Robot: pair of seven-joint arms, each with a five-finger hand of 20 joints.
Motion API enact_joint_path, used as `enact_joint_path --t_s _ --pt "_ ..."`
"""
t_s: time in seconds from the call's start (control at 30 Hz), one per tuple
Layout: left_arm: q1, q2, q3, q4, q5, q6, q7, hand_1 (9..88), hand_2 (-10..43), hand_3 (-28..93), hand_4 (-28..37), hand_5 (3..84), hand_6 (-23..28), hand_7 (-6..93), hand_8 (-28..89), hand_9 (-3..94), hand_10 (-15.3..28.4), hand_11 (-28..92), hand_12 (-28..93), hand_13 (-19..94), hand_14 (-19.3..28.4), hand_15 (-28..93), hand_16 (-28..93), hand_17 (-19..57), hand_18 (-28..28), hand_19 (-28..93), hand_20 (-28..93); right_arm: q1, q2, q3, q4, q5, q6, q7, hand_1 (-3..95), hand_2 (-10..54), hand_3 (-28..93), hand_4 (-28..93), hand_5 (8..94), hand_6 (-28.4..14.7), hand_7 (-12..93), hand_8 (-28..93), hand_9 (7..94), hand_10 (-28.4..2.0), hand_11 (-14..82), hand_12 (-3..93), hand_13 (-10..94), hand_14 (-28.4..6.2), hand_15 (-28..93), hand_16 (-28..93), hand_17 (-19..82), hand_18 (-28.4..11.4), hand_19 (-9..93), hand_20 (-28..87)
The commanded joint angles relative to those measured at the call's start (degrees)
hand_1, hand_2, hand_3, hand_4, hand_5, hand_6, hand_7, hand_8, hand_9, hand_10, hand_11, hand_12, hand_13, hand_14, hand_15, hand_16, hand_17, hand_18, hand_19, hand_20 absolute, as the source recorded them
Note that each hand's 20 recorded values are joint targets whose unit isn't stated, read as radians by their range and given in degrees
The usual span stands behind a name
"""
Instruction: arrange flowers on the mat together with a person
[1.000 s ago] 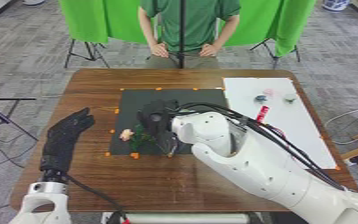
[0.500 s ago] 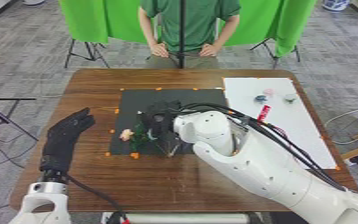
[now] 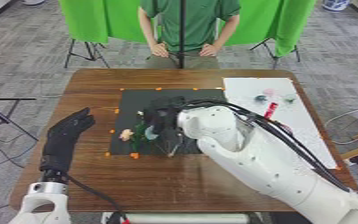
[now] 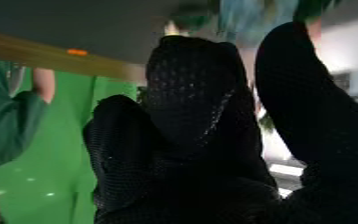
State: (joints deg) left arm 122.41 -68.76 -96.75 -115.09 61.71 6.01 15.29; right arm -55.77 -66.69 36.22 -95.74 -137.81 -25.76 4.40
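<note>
My right hand [image 3: 165, 116] opens over the black mat [image 3: 189, 95]

In mid-frame of the head view, my fingers are extended, thumb well apart. A blurred blue flower [image 4: 246, 21] is near my fingertips; whether they touch it, I can't tell. A pink flower [image 3: 127, 134] lies at the mat's lower left. My left hand [image 3: 67, 129], frame left, is flat-fingered and empty. Small flowers [image 3: 262, 98] lie upper right, on the white sheet [image 3: 295, 127].

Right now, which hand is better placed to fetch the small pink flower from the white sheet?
Right, probably: the right hand is over the black mat, nearer the white sheet and flower; the left hand is beyond the mat's left edge.
</note>
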Motion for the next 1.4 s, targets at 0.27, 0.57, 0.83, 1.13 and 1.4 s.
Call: enact_joint_path --t_s 0.27,0.57,0.83,1.13,1.4 --pt "-0.09 -0.56 1.62 -1.01 1.14 -1.57 0.30 27.7 -4.2 65 -16.8 47.1 4.4 12.5 -5 44.4 12.0 16 17 36 15.7 10 5 6.7 11.0 4 19 -28.37 5.87 37.87 -16.79 59.42 26.35 2.70 30.1 -5.4 71 -16 66.8 0.0 19 -10 73.3 -12.8 13.2 16.9 84 -5.8 44 26 51 -14.2 88 35" --pt "-0.51 -1.80 3.49 -2.47 6.04 -5.04 -0.48 27.8 -4.1 65 -17.0 46.7 4.3 12.0 -5 45.0 12.4 15 16 36 15.6 10 5 6.9 10.9 4 19 -58.52 -3.11 55.37 -20.73 77.90 16.83 -15.44 11.5 1.5 77 -16 38.4 -1.5 6 -7 38.1 -15.1 3.3 11.8 24 -12.8 3 18 9 -11.3 7 25" --pt "-0.22 -1.29 4.54 -3.61 7.40 -5.12 -0.47 28.0 -3.7 64 -17.1 46.3 4.2 11.2 -5 45.6 13.3 13 14 36 15.9 10 4 6.9 10.9 4 19 -67.37 -6.42 58.14 -24.53 70.74 16.76 -20.70 7.6 1.6 80 -17 35.9 -0.9 6 -8 36.7 -14.4 3.1 10.9 23 -11.8 3 16 10 -10.4 3 24" --pt "-0.39 -1.75 5.25 -3.68 8.67 -5.55 -0.93 27.8 -3.5 64 -16.9 46.1 4.2 11.2 -5 45.2 12.6 14 15 35 15.8 10 5 6.6 11.0 4 19 -66.53 -7.15 55.77 -24.14 71.04 14.21 -20.04 6.2 2.8 80 -18 35.8 -0.9 7 -8 37.3 -14.3 3.5 10.9 23 -11.6 4 15 10 -10.1 3 24" --pt "-0.33 -1.14 5.19 -3.93 9.58 -5.03 -1.50 27.9 -3.3 64 -17.1 46.2 4.3 10.9 -5 45.8 13.5 13 14 35 15.9 10 5 6.6 11.0 4 18 -66.22 -8.55 55.43 -24.20 70.86 15.44 -19.80 5.9 3.3 80 -18 35.9 -1.0 7 -8 37.5 -14.4 3.5 11.0 24 -12.2 4 15 10 -10.8 3 25"
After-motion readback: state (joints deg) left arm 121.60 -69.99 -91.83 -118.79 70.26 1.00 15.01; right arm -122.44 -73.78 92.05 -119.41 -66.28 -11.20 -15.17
